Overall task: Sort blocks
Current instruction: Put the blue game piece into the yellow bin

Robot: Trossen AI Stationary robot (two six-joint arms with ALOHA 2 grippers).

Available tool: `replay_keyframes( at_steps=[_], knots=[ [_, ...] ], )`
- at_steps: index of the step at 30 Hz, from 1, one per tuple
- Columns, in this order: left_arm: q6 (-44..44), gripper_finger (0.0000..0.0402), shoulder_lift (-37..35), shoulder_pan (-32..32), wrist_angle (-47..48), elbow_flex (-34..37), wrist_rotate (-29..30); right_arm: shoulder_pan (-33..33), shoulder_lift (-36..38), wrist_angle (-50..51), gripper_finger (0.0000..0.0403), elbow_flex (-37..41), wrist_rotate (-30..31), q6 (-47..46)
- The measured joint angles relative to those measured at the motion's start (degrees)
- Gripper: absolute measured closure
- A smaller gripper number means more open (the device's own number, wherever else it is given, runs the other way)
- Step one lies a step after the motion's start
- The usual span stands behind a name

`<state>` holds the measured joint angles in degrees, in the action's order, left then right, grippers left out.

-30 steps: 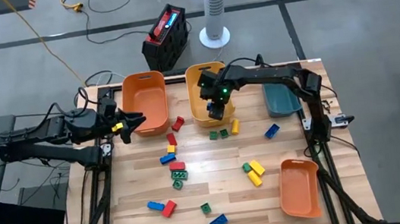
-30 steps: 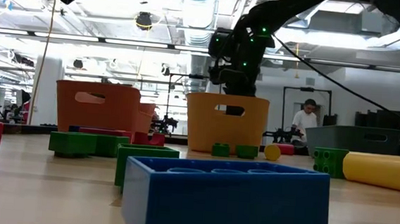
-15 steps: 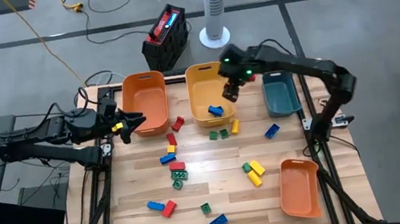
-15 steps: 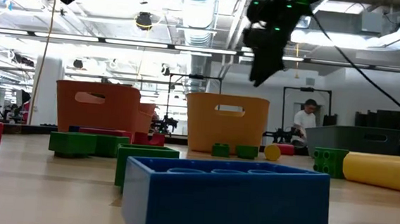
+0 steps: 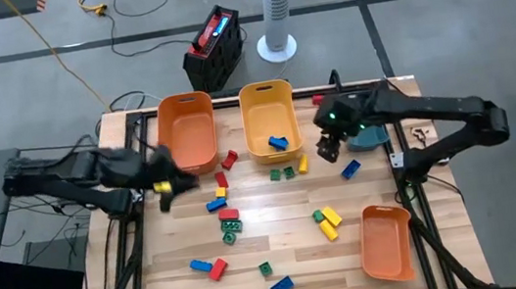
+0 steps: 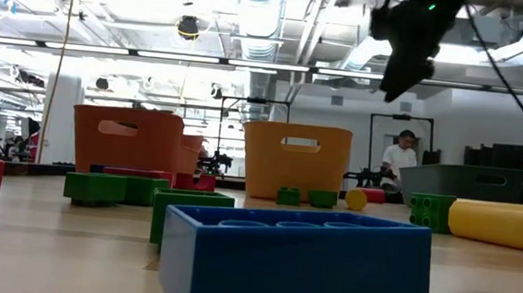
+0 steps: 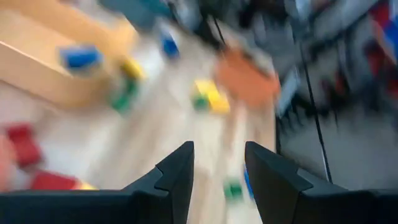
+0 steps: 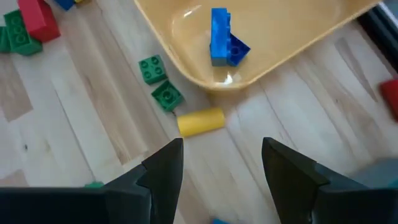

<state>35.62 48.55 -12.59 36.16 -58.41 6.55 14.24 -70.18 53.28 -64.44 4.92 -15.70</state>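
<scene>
Loose blocks in red, blue, green and yellow lie scattered on the wooden table (image 5: 276, 211). A blue block (image 5: 279, 143) (image 8: 221, 42) lies on the floor of the yellow bin (image 5: 268, 114). My right gripper (image 5: 329, 147) (image 8: 222, 149) hangs open and empty above the table, right of that bin, over a yellow block (image 8: 200, 121) and two green blocks (image 8: 160, 82). My left gripper (image 5: 174, 179) (image 7: 219, 152) hovers open and empty at the table's left, just near of the orange bin (image 5: 187, 131).
A teal bin (image 5: 367, 133) stands at the far right, partly under my right arm. A second orange bin (image 5: 386, 240) sits at the near right. A large blue block (image 6: 295, 260) fills the low view's foreground. A person (image 6: 397, 161) is in the room behind.
My right gripper has risen out of the yellow bin and gone toward the table's right and near edges; the blue block stays lying in the bin where it stood. My left gripper has swung a little toward the near edge.
</scene>
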Motion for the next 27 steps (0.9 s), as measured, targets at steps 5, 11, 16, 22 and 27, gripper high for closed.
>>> replay_keyframes(
  at_steps=[5, 11, 16, 22, 27],
  knots=[
    [5.5, 0.0262, 9.1, -8.9, 6.8, -2.5, -5.6, -3.5, 3.9, 1.4, 0.0177, 0.0, 5.7, -4.0],
    [21.9, 0.0262, 19.3, -16.7, 7.9, -2.6, -8.1, -5.4, 5.8, 1.5, 0.0177, 0.0, 8.2, -6.8],
    [32.4, 0.0262, 28.2, -20.0, 9.1, -2.6, -8.1, -7.3, 5.1, 0.5, 0.0177, 0.0, 10.1, -6.5],
    [37.3, 0.0261, 34.2, -20.7, 7.3, -2.6, -9.5, -8.9, 3.8, -0.8, 0.0177, 0.0, 10.2, -6.3],
    [37.9, 0.0261, 37.5, -19.9, 2.8, -2.6, -11.0, -9.5, 3.3, -1.7, 0.0177, 0.0, 10.2, -6.1]
  ],
)
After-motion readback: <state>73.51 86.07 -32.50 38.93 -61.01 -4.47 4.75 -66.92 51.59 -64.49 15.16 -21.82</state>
